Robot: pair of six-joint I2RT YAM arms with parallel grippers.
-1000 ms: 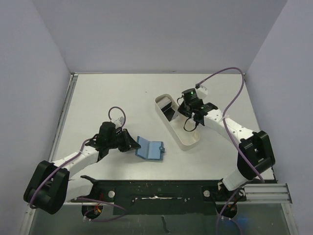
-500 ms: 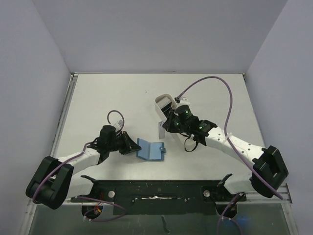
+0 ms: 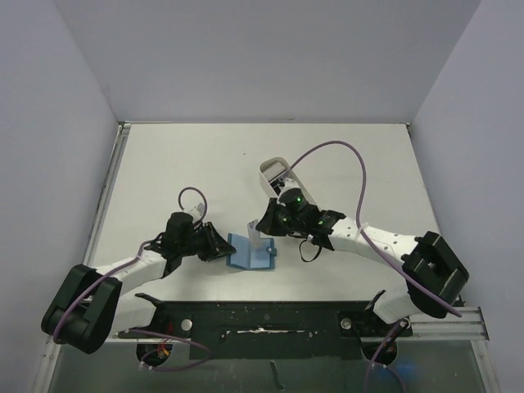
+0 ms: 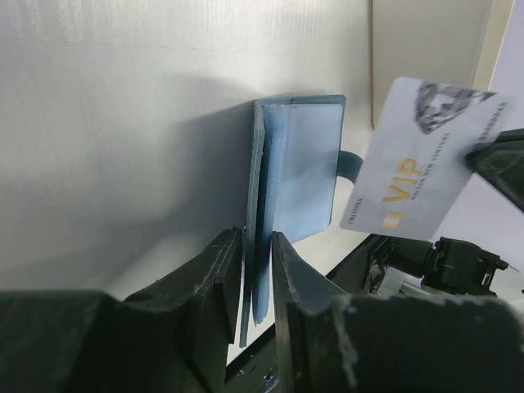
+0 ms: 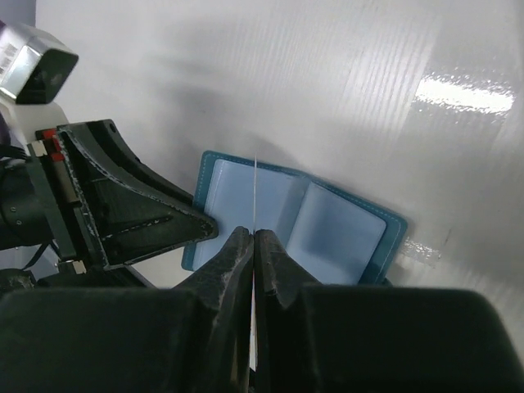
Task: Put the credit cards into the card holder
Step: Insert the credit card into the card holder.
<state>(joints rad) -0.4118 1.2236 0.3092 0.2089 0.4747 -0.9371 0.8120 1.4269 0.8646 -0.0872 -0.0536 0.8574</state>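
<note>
One card holder (image 3: 259,256), flap between jaws of left gripper (image 3: 221,246), grip unclear; right gripper (image 5: 254,237) pinches one card (image 4: 417,164); one tray (image 3: 273,166) behind, part-hidden

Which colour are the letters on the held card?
Gold, on a white card; best seen in the left wrist view.

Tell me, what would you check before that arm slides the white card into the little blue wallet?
1. Is the white plastic VIP card pinched in the right hand? Ok.
2. Is the teal-blue folding wallet lying open with its pale pockets up? Ok.
3. Is the left hand straddling the wallet's cover edge? Ok. Whether it grips firmly: cannot tell.
4. Is the card's edge lined up with a pocket slot? Cannot tell. It hangs over the pocket farther from the left hand.
5. Is the gap between card and wallet free of anything else? Ok.
</note>
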